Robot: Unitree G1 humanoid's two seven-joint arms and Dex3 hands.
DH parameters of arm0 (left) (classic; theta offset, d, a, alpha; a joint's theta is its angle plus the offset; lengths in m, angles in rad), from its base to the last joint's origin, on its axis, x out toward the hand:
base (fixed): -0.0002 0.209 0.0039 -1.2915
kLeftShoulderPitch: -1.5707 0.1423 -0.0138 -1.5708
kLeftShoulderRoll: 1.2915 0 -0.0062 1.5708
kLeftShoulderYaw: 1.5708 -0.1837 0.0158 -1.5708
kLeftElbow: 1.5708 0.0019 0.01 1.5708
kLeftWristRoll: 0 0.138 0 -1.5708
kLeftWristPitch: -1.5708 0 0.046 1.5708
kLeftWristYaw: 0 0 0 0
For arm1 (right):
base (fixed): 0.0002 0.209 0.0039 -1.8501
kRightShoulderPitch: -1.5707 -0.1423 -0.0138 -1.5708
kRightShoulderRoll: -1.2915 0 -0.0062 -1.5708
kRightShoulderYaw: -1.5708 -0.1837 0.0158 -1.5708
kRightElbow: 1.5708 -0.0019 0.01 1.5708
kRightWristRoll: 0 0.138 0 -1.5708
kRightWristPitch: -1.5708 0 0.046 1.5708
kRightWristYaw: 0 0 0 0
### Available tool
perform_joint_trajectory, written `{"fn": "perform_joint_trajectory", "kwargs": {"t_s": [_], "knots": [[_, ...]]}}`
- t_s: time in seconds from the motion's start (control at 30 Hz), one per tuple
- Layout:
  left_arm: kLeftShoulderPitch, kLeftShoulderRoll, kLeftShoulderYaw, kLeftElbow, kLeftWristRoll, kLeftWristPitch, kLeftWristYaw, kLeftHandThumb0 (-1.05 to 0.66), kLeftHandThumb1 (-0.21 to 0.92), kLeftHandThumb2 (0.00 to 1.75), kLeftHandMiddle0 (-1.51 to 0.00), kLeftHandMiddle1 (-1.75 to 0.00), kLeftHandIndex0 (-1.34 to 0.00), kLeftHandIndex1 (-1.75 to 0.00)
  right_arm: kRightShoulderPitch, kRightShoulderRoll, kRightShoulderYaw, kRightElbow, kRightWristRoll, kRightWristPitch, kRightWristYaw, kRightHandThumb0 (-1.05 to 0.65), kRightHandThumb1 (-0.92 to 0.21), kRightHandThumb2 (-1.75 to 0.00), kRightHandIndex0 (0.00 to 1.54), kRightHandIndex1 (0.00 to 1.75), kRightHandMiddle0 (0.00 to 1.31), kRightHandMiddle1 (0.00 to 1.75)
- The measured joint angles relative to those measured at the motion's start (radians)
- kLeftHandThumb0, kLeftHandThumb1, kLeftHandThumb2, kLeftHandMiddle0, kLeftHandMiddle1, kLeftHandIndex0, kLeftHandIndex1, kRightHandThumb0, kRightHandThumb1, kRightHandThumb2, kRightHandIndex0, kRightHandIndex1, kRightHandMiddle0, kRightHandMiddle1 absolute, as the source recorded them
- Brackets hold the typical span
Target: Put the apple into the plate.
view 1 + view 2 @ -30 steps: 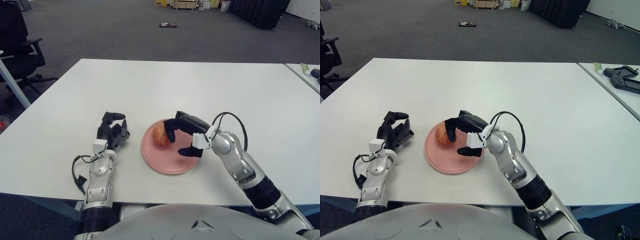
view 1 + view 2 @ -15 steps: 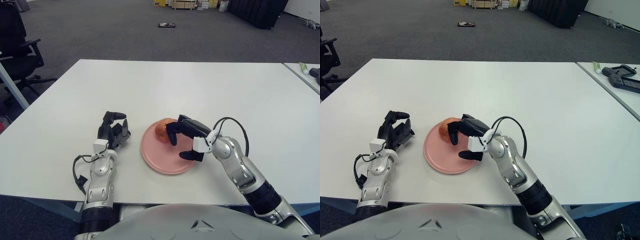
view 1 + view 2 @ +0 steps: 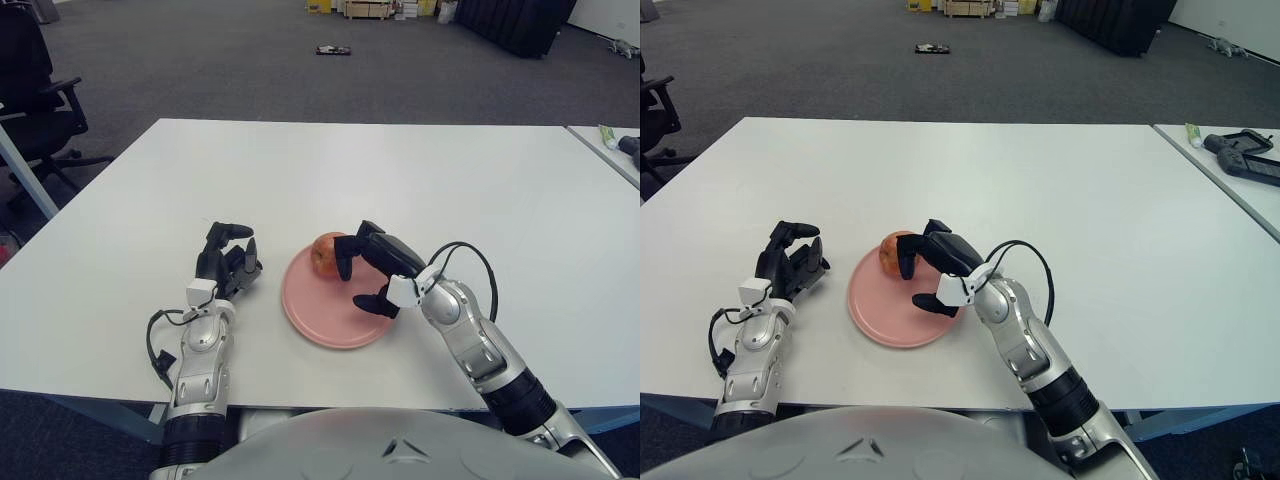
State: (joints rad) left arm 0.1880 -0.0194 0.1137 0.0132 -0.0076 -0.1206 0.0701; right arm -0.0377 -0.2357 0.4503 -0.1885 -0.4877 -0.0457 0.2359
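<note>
The red-yellow apple rests on the far left part of the pink plate in the middle of the white table. My right hand is over the plate just right of the apple. Its fingers are spread and reach the apple's right side, and the thumb hangs low over the plate, apart from the apple. My left hand lies parked on the table left of the plate, fingers curled, holding nothing.
The white table stretches far behind and to both sides of the plate. A second table at the right holds a black device. A black office chair stands at the far left on the floor.
My right hand has only turned a little. The apple, still partly covered by the fingers, now sits near the plate's far edge. The left hand has not moved.
</note>
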Motion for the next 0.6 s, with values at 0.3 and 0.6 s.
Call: {"fn": "perform_joint_trajectory", "kwargs": {"t_s": [0.3,0.6], "knots": [[0.000,-0.003,0.001,0.014,0.009,-0.001,0.008,-0.38,0.71,0.82,-0.81,-1.75,-0.32,-1.75,0.056,0.012,-0.070,0.000,0.049,-0.057,-0.066,-0.02,-0.08,-1.53,0.80,1.75,0.64,1.57],[-0.011,0.004,-0.003,0.055,0.020,-0.014,0.009,-0.37,0.74,0.79,-0.81,-1.75,-0.30,-1.75,0.106,0.039,-0.145,0.006,0.050,-0.140,-0.213,-0.01,-0.22,-1.42,0.58,1.75,0.55,1.73]]}}
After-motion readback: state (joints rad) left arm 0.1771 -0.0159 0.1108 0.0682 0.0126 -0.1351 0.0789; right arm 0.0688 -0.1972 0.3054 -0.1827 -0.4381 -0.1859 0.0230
